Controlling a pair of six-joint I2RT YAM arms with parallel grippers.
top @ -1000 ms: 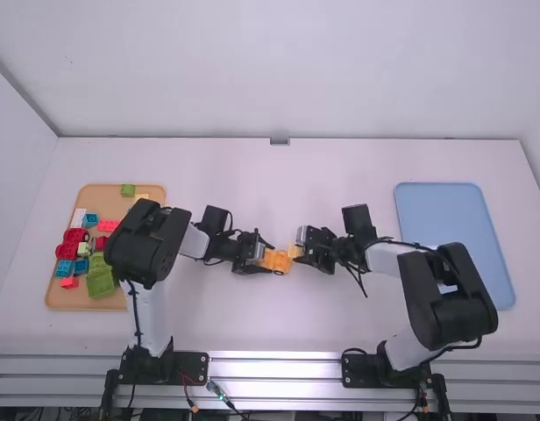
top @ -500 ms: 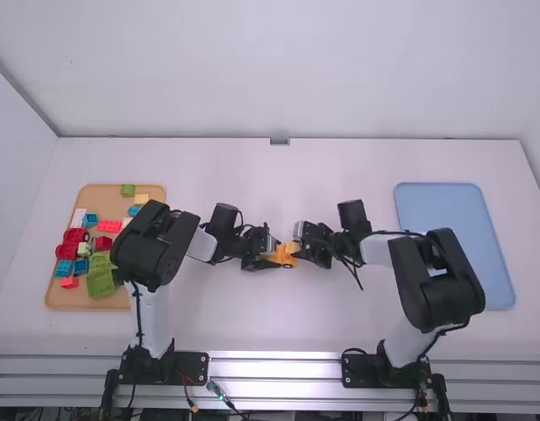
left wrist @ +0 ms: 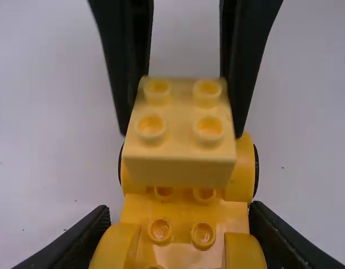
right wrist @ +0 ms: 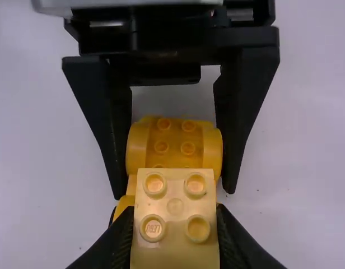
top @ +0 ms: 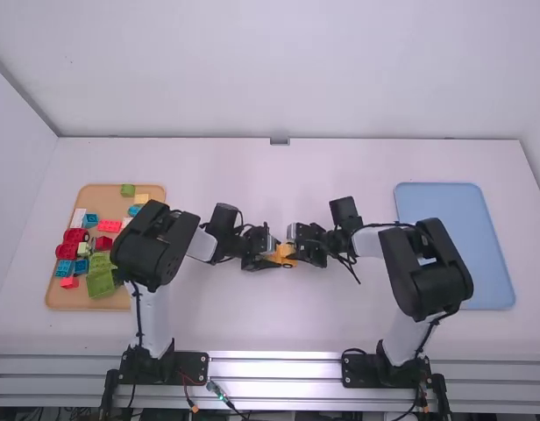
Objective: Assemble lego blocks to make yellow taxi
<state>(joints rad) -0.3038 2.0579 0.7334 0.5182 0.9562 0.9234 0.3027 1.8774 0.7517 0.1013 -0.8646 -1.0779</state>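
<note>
Near the table's middle, my left gripper is shut on the orange wheeled car base. My right gripper stands just to its right. The left wrist view has the left gripper around the studded base, wheels at the far end. Over that end is a pale yellow 2x2 brick, held by the right gripper. From the right wrist view, the right gripper is shut on the pale brick, which covers part of the base. Whether brick and base touch, I cannot tell.
At the left lies a wooden tray with several red, blue, green, white and yellow blocks, partly under the left arm. A blue tray lies at the right, partly behind the right arm.
The right gripper has moved left with the pale brick, from beside the base to over its end. The left gripper shifted slightly right with the base, then stayed still.
</note>
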